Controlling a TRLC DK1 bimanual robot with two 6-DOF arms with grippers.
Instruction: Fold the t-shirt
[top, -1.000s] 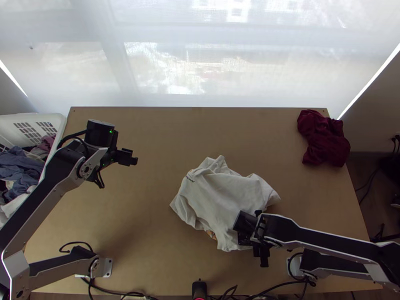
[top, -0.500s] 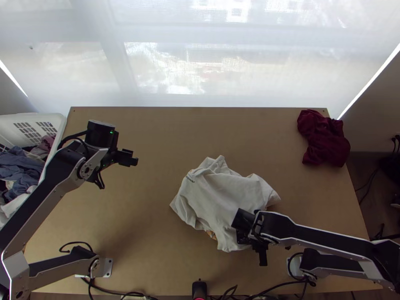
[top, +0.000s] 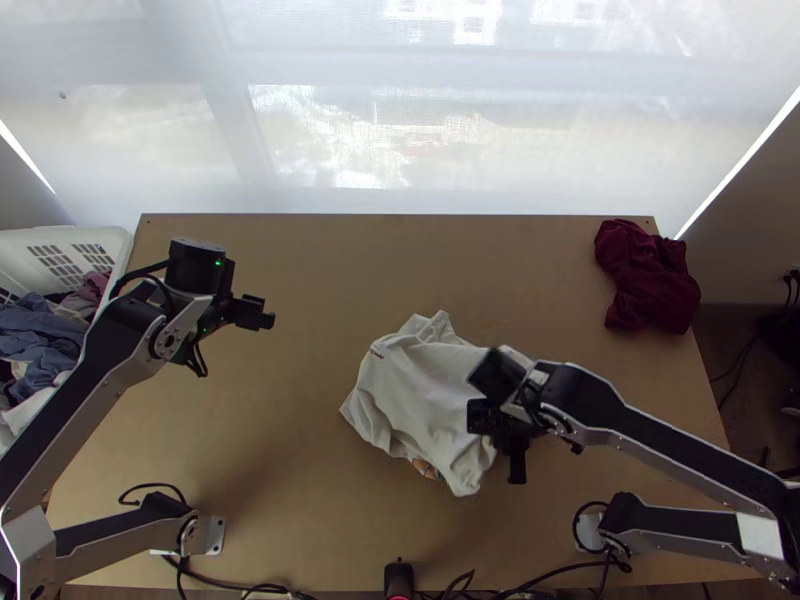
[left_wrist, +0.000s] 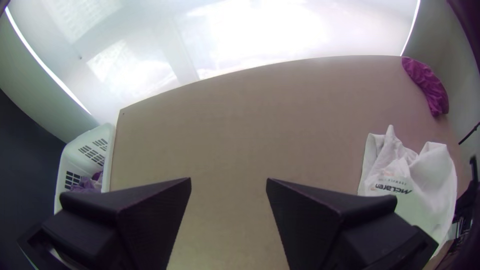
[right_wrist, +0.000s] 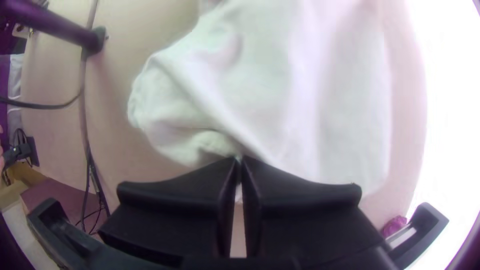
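Note:
The white t-shirt lies bunched and rumpled near the table's middle, small dark lettering on its upper left part. My right gripper is over its lower right side. In the right wrist view my right gripper is closed on a pinch of the white t-shirt, cloth rising from between its fingertips. My left gripper stands apart from the shirt, to its left. In the left wrist view my left gripper has its fingers wide apart, nothing between them, and the white t-shirt lies off beyond one finger.
A dark red cloth lies bunched at the table's far right corner. At the left edge stands a white basket holding clothes. Cables run along the near edge. Bare wooden table stretches between the left gripper and the shirt.
My right gripper has moved up the picture, toward the table's far side, and the shirt's lower right part has shifted and lifted with it. The left arm has barely moved.

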